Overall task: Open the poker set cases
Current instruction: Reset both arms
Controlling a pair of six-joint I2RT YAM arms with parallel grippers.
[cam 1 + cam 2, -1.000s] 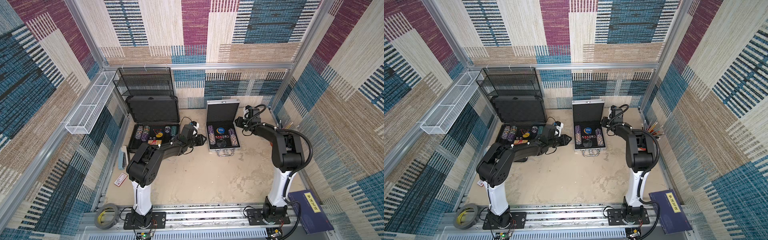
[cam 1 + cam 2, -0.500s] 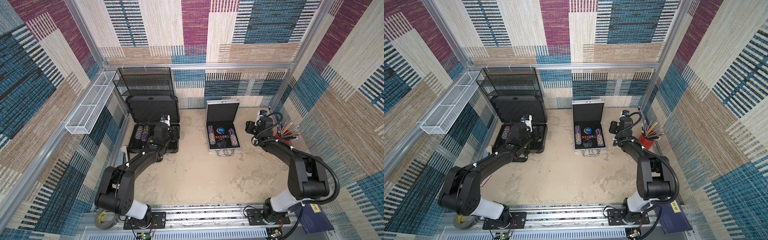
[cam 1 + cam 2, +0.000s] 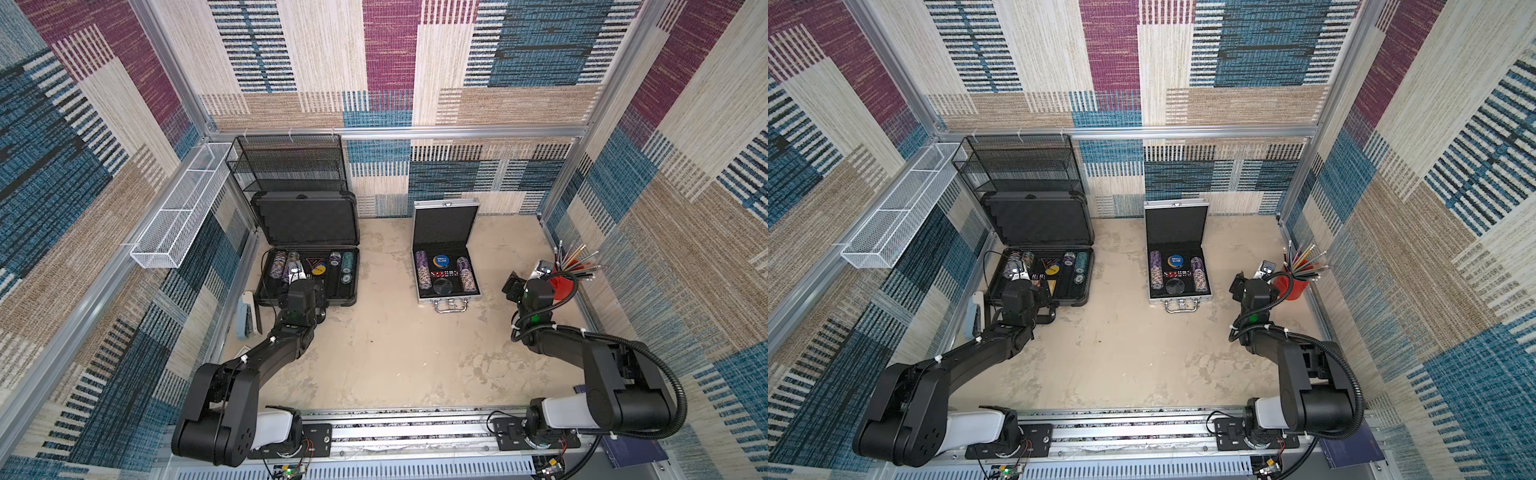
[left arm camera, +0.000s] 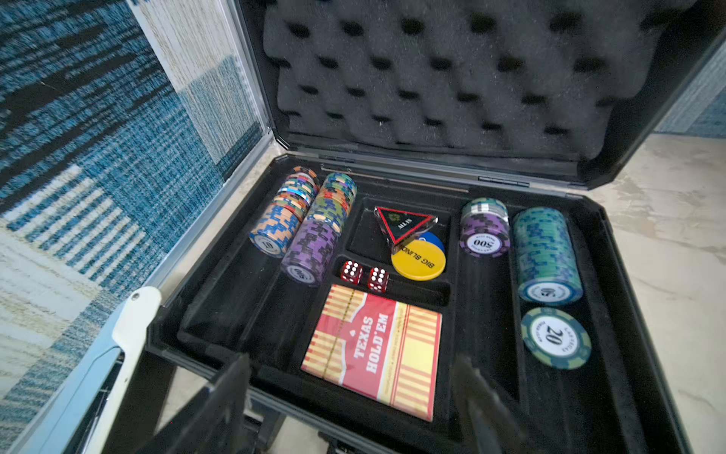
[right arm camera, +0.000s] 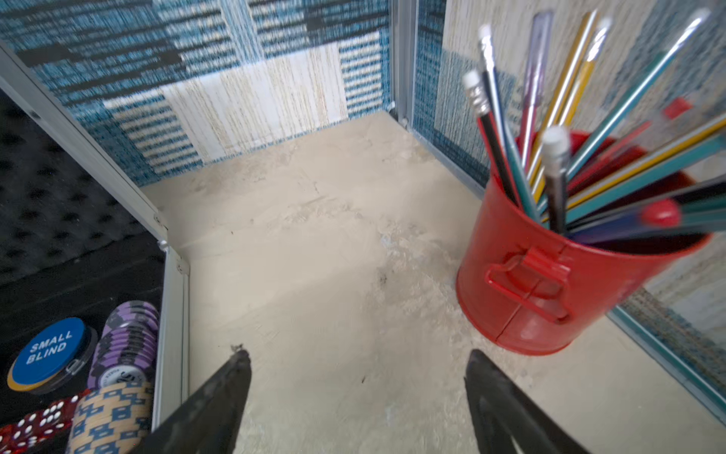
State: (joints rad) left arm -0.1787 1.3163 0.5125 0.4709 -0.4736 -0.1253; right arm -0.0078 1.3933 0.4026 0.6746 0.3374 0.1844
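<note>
**While both lids stand raised, both grippers are spread wide and empty**

Although the table point(image 3: 395, 365) is shown whole only in both top views, everything on it can be placed. A black mesh rack point(image 3: 291, 166) is set in the back left corner. Just in front of it the dark case point(image 3: 307, 220) is laid open, its lid stood upright and its egg-crate foam exposed. The silver case point(image 3: 444, 226) is found to its right, well apart, near the back wall at mid-table. It is likewise open, with the lid upright and the handle turned toward the arm bases.

The left arm point(image 3: 266, 357) is stretched to the dark case's near edge. The left gripper point(image 4: 352, 357) is held above that edge, its blurred fingers spread wide and nothing gripped. The right arm point(image 3: 561, 345) is bent toward the right wall. The right gripper point(image 5: 359, 353) is held over bare table between the silver case and a red bucket point(image 5: 530, 283), again wide apart and empty.

Pencils point(image 5: 556, 181) are stood in the bucket. In the dark case a red-and-yellow deck point(image 4: 377, 353) is laid at the middle of the near side. Chip stacks point(image 4: 546, 251) are laid on their sides in the troughs at both ends. A yellow button point(image 4: 418, 259) and a triangular marker point(image 4: 404, 224) are placed beyond the deck, with two red dice point(image 4: 351, 272) just beside the button. In the silver case a blue button point(image 5: 49, 351) and purple chips point(image 5: 125, 338) are seen side by side.
</note>
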